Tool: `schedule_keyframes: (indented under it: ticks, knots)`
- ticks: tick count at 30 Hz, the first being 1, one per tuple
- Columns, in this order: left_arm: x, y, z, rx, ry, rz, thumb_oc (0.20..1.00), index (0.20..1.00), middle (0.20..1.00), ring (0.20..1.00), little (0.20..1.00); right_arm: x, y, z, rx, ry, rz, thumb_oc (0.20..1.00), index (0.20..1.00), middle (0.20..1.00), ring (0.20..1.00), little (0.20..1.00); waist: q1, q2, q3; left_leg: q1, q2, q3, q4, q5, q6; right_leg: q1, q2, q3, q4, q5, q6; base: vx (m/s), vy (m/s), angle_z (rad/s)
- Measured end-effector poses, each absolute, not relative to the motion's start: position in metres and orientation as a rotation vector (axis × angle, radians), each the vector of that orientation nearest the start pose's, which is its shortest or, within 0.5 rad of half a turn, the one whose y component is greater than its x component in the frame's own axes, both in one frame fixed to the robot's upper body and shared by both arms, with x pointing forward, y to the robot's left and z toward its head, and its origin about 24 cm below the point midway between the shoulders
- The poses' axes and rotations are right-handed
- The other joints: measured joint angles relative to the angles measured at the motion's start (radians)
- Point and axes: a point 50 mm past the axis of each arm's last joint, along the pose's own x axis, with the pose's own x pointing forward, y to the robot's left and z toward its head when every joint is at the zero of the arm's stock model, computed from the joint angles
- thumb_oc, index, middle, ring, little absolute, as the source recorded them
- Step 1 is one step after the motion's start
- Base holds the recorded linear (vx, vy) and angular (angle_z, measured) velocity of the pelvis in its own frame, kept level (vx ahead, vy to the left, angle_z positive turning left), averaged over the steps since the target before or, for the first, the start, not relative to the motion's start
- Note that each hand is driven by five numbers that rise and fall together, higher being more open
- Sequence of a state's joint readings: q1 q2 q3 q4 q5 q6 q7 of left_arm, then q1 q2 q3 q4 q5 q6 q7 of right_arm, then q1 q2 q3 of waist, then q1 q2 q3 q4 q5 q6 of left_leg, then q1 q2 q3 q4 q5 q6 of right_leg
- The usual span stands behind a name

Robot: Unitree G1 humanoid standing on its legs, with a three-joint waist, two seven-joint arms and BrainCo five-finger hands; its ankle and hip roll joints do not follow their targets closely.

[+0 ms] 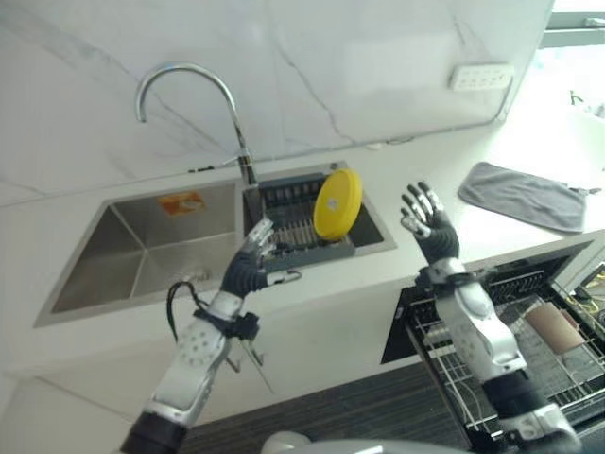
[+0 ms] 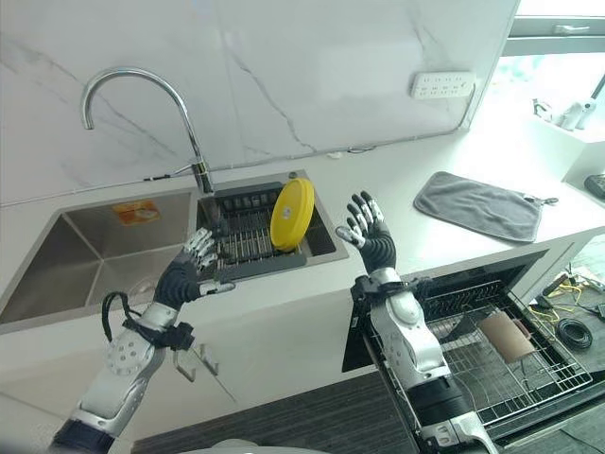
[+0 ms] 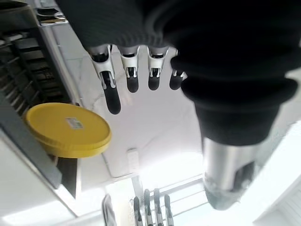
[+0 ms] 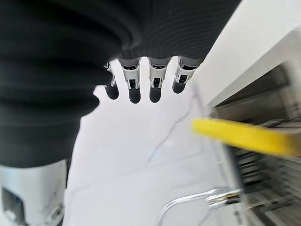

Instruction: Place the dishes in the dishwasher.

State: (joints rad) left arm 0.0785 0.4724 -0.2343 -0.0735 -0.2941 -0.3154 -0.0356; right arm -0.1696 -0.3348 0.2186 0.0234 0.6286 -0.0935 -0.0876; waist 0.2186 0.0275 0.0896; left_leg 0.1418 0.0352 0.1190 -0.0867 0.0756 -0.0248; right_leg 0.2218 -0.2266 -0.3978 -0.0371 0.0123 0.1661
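Yellow plate [image 1: 337,203]: it stands on its edge, tilted, in the dark rack [image 1: 293,227] that sits in the small right part of the sink. No hand touches it.
Left hand [image 1: 253,257]: it is up in front of the rack, near the plate but apart from it. Its fingers [image 3: 111,94] are straight and loose, and they hold nothing.
Right hand [image 1: 427,218]: it is up over the white table [image 1: 416,165], to the right of the plate and apart from it. Its fingers [image 4: 134,89] are spread wide and hold nothing.
Sink [image 1: 142,251]: the big left part is shiny metal, with an orange sticker on its back wall.
Tap [image 1: 189,95]: a tall bent silver tap stands behind the sink, just left of the rack.
Grey cloth [image 1: 522,196]: it lies flat on the table, far to the right.
Dishwasher [image 2: 492,350]: it is open below the table on the right, and its wire basket is pulled out. A brown cup [image 2: 504,337] lies in the basket.
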Motion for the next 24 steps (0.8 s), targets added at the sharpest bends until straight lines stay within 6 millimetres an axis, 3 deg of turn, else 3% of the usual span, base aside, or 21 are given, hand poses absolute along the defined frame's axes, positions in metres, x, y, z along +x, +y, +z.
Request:
schedule_keyframes:
  ticks: [3, 5, 7, 9, 10, 13, 16, 24]
  knots:
    - [0.227, 0.177, 0.063, 0.122, -0.207, -0.276, 1.0, 1.0, 1.0, 1.0, 1.0, 0.281, -0.16, 0.08, 0.268, -0.106, 0.166, 1.0, 1.0, 1.0, 1.0, 1.0, 0.001, 0.017, 0.016, -0.026, -0.005, 0.0, 0.0, 0.0, 0.002, -0.04, -0.006, 0.007, 0.008, 0.0, 0.009, -0.15, 0.157, -0.04]
    - [0.23, 0.176, 0.064, 0.117, -0.242, -0.261, 1.0, 1.0, 1.0, 1.0, 1.0, 0.29, -0.164, 0.092, 0.232, -0.142, 0.18, 1.0, 1.0, 1.0, 1.0, 1.0, 0.0, 0.041, 0.043, -0.097, -0.002, -0.001, 0.014, 0.013, 0.005, -0.122, -0.008, 0.02, 0.031, 0.004, 0.01, -0.37, 0.159, -0.1]
    - [0.258, 0.158, 0.077, 0.134, -0.322, -0.317, 1.0, 1.0, 1.0, 1.0, 1.0, 0.328, -0.188, 0.151, 0.1, -0.293, 0.151, 1.0, 1.0, 1.0, 1.0, 1.0, -0.002, 0.117, 0.195, -0.226, 0.004, -0.021, 0.068, 0.044, 0.016, -0.254, -0.015, 0.035, 0.103, 0.01, 0.009, -0.16, 0.146, 0.02]
    - [0.267, 0.154, 0.097, 0.118, -0.429, -0.293, 1.0, 1.0, 1.0, 1.0, 1.0, 0.34, -0.19, 0.191, 0.085, -0.421, 0.17, 1.0, 1.0, 1.0, 1.0, 1.0, 0.006, 0.118, 0.287, -0.271, -0.002, -0.031, 0.068, 0.039, 0.017, -0.32, -0.022, 0.056, 0.142, 0.004, -0.006, 0.14, 0.139, -0.05]
    - [0.265, 0.155, 0.096, 0.112, -0.423, -0.288, 1.0, 1.0, 1.0, 1.0, 1.0, 0.339, -0.194, 0.189, 0.113, -0.416, 0.157, 1.0, 1.0, 1.0, 1.0, 1.0, 0.008, 0.11, 0.294, -0.247, -0.013, -0.033, 0.063, 0.037, 0.018, -0.293, -0.029, 0.056, 0.132, 0.005, -0.006, 0.29, 0.121, 0.0]
    - [0.24, 0.173, 0.086, 0.09, -0.383, -0.217, 1.0, 1.0, 1.0, 1.0, 1.0, 0.325, -0.193, 0.149, 0.14, -0.294, 0.167, 1.0, 1.0, 1.0, 1.0, 1.0, 0.01, 0.084, 0.291, -0.095, -0.041, -0.029, 0.03, 0.009, 0.028, -0.118, -0.046, 0.051, 0.052, 0.008, 0.013, 0.32, 0.096, 0.03]
    - [0.224, 0.183, 0.075, 0.092, -0.321, -0.182, 1.0, 1.0, 1.0, 1.0, 1.0, 0.313, -0.185, 0.127, 0.175, -0.218, 0.195, 1.0, 1.0, 1.0, 1.0, 1.0, 0.014, 0.059, 0.25, -0.025, -0.057, -0.034, 0.003, -0.012, 0.026, -0.031, -0.051, 0.043, 0.007, 0.006, 0.024, 0.28, 0.074, 0.12]
    - [0.207, 0.184, 0.056, 0.099, -0.219, -0.23, 1.0, 1.0, 1.0, 1.0, 1.0, 0.307, -0.171, 0.118, 0.205, -0.182, 0.235, 1.0, 1.0, 1.0, 1.0, 1.0, 0.037, 0.043, 0.162, 0.033, -0.053, -0.053, 0.002, -0.015, 0.022, 0.054, -0.04, 0.03, -0.033, 0.002, 0.029, 0.08, 0.006, 0.07]
